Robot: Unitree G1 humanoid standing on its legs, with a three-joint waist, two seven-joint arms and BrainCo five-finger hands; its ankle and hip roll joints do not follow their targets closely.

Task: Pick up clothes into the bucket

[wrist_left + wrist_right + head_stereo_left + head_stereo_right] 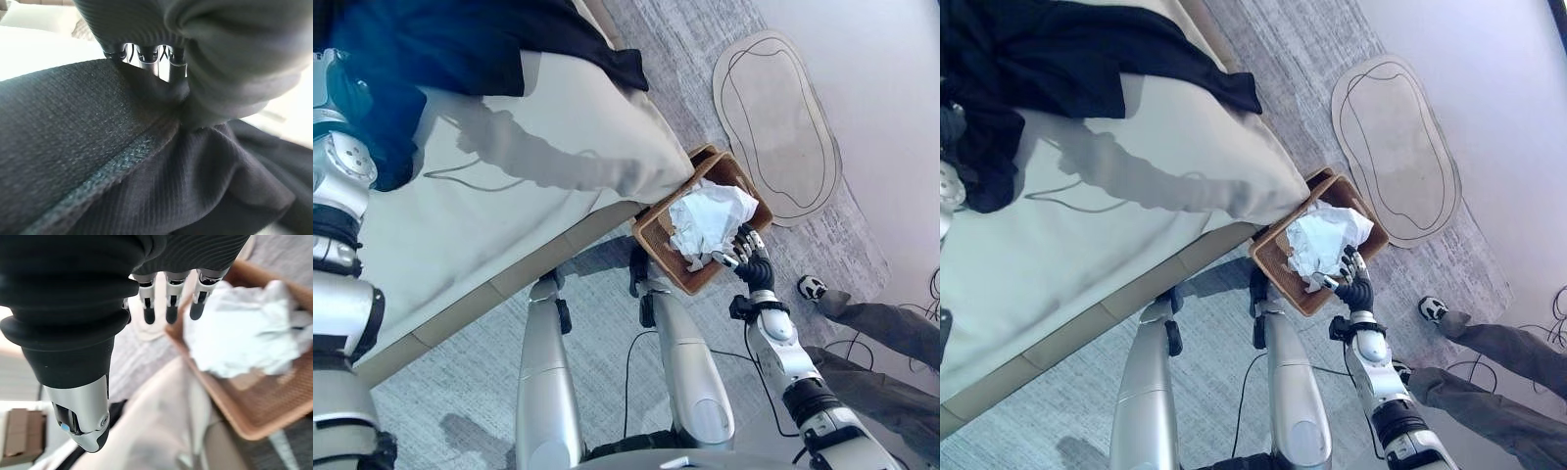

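Grey carpet runs under a pale bed (pixel 509 196), with a light oval rug (pixel 773 117) off to the far side and a person's legs (pixel 871 323) at the right edge.

My right hand (pixel 744 253) hangs at the near rim of the brown woven basket (pixel 1273 257), which stands on the floor touching the bed's corner. Its fingers (pixel 168 298) look straight and relaxed in the wrist view, with nothing between them, so I read it as released. Just beyond them a crumpled white garment (pixel 707 217) lies inside the basket, bunched high and staying inside the near edge.

My left hand (pixel 151 61) is up at the far left of the bed, buried against the dark garment (pixel 1067 59). Its fingers vanish into the folds, but it has a grasp on the cloth.

My judgement is that one piece is in and the dark one is now in hand. It is a large, limp, dark blue-black knit with a ribbed hem, spread across the bed's upper end, well apart from the basket. Next I would need a lift high enough that the trailing part clears the mattress edge before it crosses to the basket.
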